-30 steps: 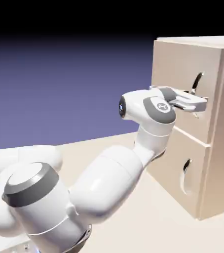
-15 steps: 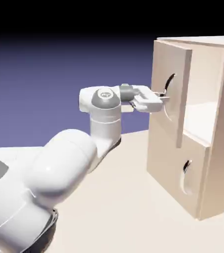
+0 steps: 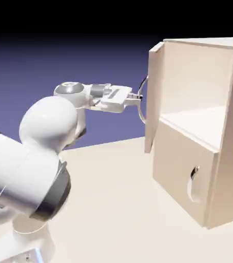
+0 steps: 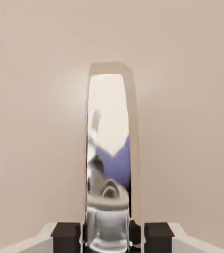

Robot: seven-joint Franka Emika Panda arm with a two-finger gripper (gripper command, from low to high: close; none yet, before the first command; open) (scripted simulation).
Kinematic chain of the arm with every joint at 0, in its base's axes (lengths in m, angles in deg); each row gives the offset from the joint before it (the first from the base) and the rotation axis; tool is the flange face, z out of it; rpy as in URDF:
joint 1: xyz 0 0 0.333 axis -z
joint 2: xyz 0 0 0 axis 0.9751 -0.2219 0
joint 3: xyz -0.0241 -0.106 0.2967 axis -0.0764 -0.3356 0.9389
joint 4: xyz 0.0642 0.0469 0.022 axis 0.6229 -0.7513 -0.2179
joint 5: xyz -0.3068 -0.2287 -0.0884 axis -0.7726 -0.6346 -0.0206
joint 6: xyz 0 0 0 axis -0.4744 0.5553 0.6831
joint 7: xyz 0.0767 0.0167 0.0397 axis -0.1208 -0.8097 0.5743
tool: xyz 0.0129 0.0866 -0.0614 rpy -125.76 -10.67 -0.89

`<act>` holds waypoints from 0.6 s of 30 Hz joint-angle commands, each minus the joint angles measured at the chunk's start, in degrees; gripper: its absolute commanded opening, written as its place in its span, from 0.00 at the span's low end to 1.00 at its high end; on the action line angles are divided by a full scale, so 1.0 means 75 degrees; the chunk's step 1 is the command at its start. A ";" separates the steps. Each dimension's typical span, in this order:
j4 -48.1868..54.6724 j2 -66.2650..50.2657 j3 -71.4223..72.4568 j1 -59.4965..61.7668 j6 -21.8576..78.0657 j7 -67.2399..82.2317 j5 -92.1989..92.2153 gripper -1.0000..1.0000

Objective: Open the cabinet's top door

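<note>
Rendered scene under soft, even light. The cabinet point(image 3: 222, 128) is bright; its open interior is slightly shaded beneath the top. The backdrop darkens to black above the cabinet. In the hand view, the mirror-like handle point(image 4: 109, 163) shows blurred reflections.

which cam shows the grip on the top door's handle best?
Hand view: the silver handle fills the middle, pinched between the gripper and its dark fingertips. The exterior view shows the gripper at the handle of the swung-out top door, but small, with contact hard to judge.
</note>
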 commanded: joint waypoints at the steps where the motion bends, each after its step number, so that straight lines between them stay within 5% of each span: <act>1: 0.0071 0.0235 0.0138 -0.0187 0.0324 -0.0185 0.0290 0.00; 18: 0.2953 0.4921 0.0636 -0.2412 0.3309 -0.3355 0.5066 0.00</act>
